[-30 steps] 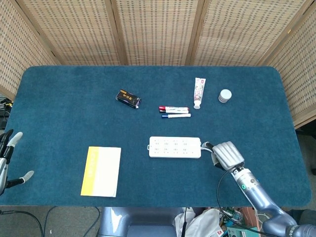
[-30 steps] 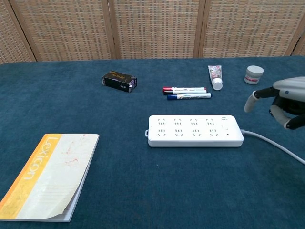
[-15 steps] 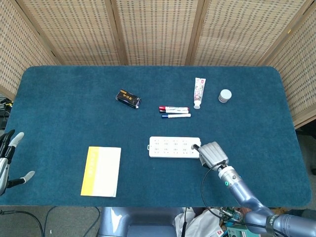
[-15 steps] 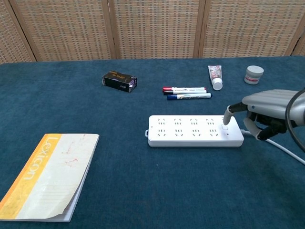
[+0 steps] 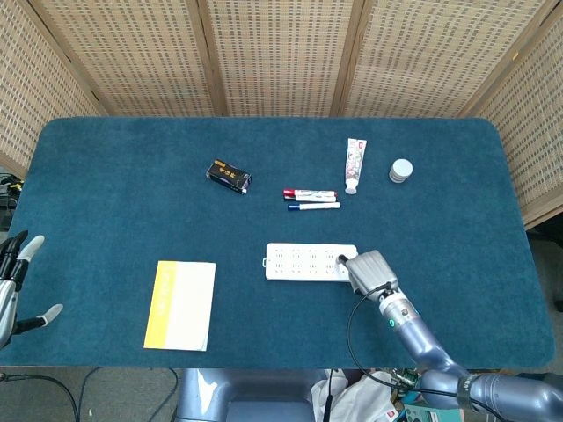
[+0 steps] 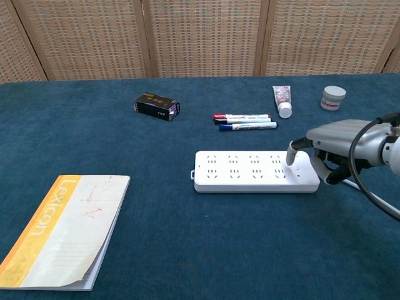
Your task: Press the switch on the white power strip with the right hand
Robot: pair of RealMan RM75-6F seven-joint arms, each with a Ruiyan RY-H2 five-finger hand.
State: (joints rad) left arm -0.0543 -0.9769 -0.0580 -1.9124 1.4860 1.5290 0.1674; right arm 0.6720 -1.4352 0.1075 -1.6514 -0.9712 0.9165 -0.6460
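One finger (image 6: pixel 292 154) of the right hand (image 6: pixel 334 140) touches the strip (image 6: pixel 250 171) at its 3 o'clock end, others curled; left hand (image 5: pixel 13 290) fingers spread apart.

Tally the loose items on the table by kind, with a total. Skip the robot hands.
Power strip: 1
Markers: 3, one red-capped, one black-capped, one blue-capped
Notebook: 1
Small dark box: 1
Tube: 1
Small white jar: 1
Total: 8
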